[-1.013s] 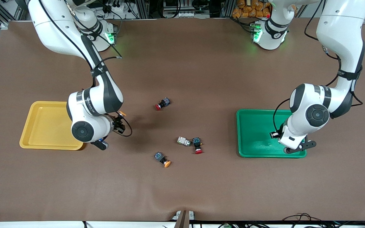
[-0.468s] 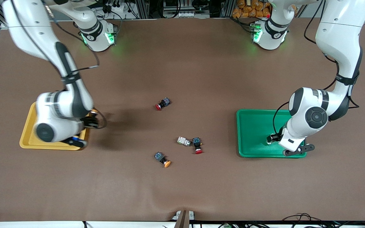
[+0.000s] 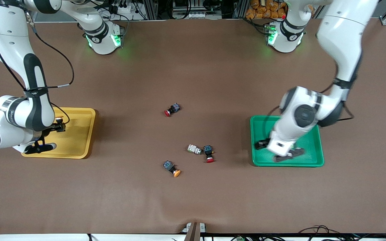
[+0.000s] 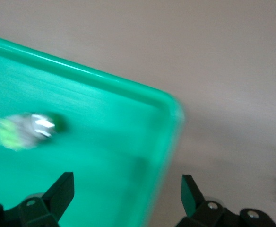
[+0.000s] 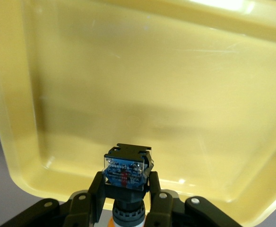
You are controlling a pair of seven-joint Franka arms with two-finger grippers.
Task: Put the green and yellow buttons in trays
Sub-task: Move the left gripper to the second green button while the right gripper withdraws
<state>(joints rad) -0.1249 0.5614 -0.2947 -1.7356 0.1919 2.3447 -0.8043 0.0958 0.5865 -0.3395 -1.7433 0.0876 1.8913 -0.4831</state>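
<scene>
My right gripper (image 3: pixel 58 127) is over the yellow tray (image 3: pixel 77 137), shut on a black-bodied button with an orange-yellow cap (image 3: pixel 59 118). In the right wrist view the gripper (image 5: pixel 126 191) holds this button (image 5: pixel 127 163) by its body above the yellow tray (image 5: pixel 128 80). My left gripper (image 3: pixel 262 144) is open and empty over the green tray (image 3: pixel 312 147), at the edge toward the table's middle. In the left wrist view the gripper (image 4: pixel 126 198) is above the tray's rim (image 4: pixel 168 142), and a whitish, light-green button (image 4: pixel 22 130) lies in the tray. Another yellow-capped button (image 3: pixel 172 168) and a whitish button (image 3: pixel 194 149) lie mid-table.
Two black switches with red caps lie on the brown table: one (image 3: pixel 208 153) beside the whitish button, one (image 3: pixel 172 109) farther from the front camera. Both arms' bases stand along the table's back edge.
My right arm has carried its button from beside the yellow tray to over it. My left gripper has moved across the green tray toward the table's middle.
</scene>
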